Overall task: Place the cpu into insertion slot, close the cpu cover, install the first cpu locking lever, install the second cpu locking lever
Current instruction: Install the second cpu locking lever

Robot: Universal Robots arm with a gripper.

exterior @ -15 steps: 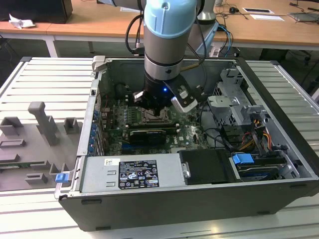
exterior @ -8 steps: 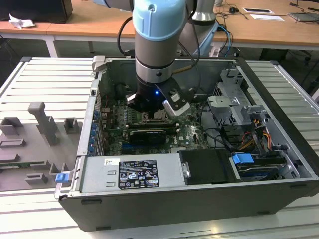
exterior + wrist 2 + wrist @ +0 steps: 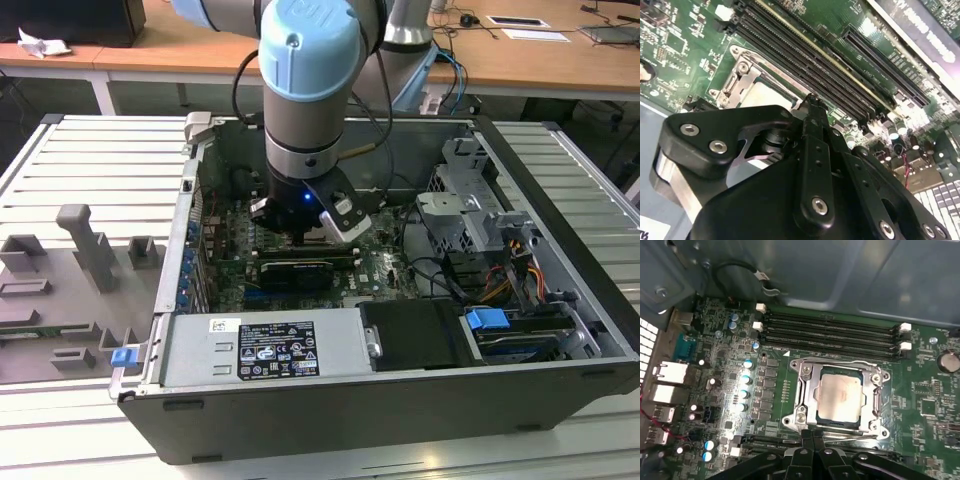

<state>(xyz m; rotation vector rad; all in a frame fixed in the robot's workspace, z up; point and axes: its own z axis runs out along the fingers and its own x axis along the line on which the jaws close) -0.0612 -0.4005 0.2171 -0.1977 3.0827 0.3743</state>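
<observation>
Step in hand reads as a locking lever: cpu (image 3: 840,395) already sits flat in the insertion slot (image 3: 810,412), and the cpu cover (image 3: 876,401) lies down over it as a silvery frame with the chip top showing through the window. To do it well, my judgement: press straight down on the thin wire lever (image 3: 855,438) running along the socket edge nearest the fingers, keep contact on the lever only, not on the cover or the chip, and sweep it sideways under its catch without scraping the green motherboard (image 3: 925,405)

Gripper (image 3: 812,436) jaws look closed, fingertips (image 3: 806,435) pressed together with nothing visible between them. In the first wrist view the tips sit right at the socket's near edge, just beside that lever, cpu a little beyond the tips. Cannot tell if the tips touch the lever or hover above it. In the second wrist view the tip (image 3: 812,102) stands at the socket's corner, beside the memory slots (image 3: 805,55)

Exterior view: arm reaches down into the open computer case (image 3: 560,160), gripper (image 3: 305,238) low over the board
</observation>
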